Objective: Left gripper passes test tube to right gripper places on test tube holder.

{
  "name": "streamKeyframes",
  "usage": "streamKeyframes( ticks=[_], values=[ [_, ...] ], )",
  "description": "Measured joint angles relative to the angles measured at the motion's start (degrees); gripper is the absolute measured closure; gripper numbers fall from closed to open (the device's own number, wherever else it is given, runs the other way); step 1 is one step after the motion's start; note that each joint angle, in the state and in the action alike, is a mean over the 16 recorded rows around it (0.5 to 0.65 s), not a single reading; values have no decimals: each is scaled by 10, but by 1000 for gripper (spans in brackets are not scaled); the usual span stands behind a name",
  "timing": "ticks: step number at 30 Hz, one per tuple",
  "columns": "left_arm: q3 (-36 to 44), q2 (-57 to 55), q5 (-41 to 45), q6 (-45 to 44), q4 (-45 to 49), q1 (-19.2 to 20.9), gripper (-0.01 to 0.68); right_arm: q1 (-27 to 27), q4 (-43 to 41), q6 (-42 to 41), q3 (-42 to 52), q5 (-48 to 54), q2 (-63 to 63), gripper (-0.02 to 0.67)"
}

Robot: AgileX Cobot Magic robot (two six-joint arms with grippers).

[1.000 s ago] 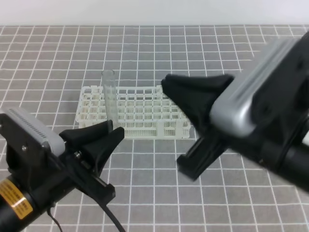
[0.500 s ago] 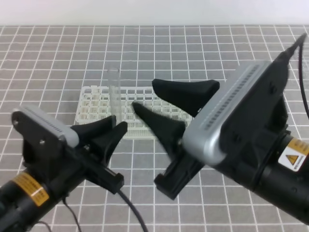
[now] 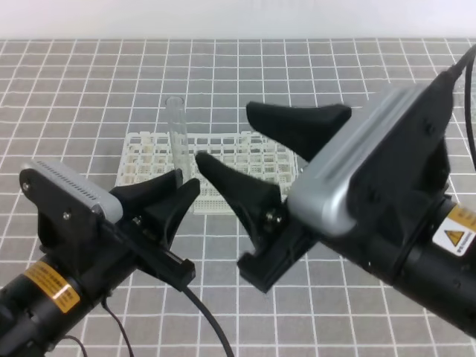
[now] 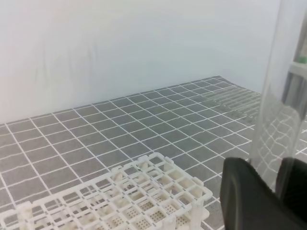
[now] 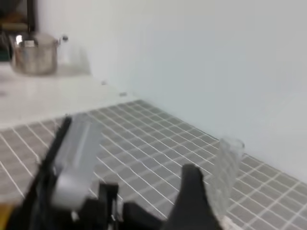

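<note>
Standing upright, the test tube (image 3: 177, 141) has its long axis vertical, open rim up, with its lower end pinched between the nearly closed jaws of the left gripper (image 3: 178, 187). It sits in front of the test tube holder (image 3: 245, 160), which lies on the grid table (image 3: 89, 89) at about 12 o'clock from the tube's base. The right gripper (image 3: 238, 152) is spread wide and holds nothing. Its jaws point toward 9 o'clock, with the tube just off their tips at 9 o'clock and not yet between them. In my judgement, the handover turns on the right jaws straddling the vertical tube above the left grip. The left arm is the nearer one, already in contact.
</note>
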State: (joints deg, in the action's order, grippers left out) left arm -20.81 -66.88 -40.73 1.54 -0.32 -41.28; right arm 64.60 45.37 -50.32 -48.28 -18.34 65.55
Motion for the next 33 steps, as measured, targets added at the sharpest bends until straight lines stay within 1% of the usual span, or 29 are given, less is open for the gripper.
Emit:
streamKeyframes(
  ticks=[3, 12, 15, 20, 22, 33],
  values=[
    [0, 0, 0, 0, 0, 0, 633, 0, 0, 14, -11, -3, 12, 163],
    [0, -1, -1, 5, 0, 0, 621, 0, 10, 46, -53, -25, 67, 97],
    [0, 0, -5, 9, 1, 0, 610, 0, 16, 49, -64, -35, 85, 92],
    [0, 0, -13, 17, 3, 0, 615, 0, 25, 50, -76, -55, 107, 91],
    [0, 0, -16, 20, 4, 0, 604, 0, 27, 50, -79, -61, 113, 91],
    [0, 1, -25, 33, 18, 0, 621, -4, 31, 56, -100, -71, 146, 92]
  ],
)
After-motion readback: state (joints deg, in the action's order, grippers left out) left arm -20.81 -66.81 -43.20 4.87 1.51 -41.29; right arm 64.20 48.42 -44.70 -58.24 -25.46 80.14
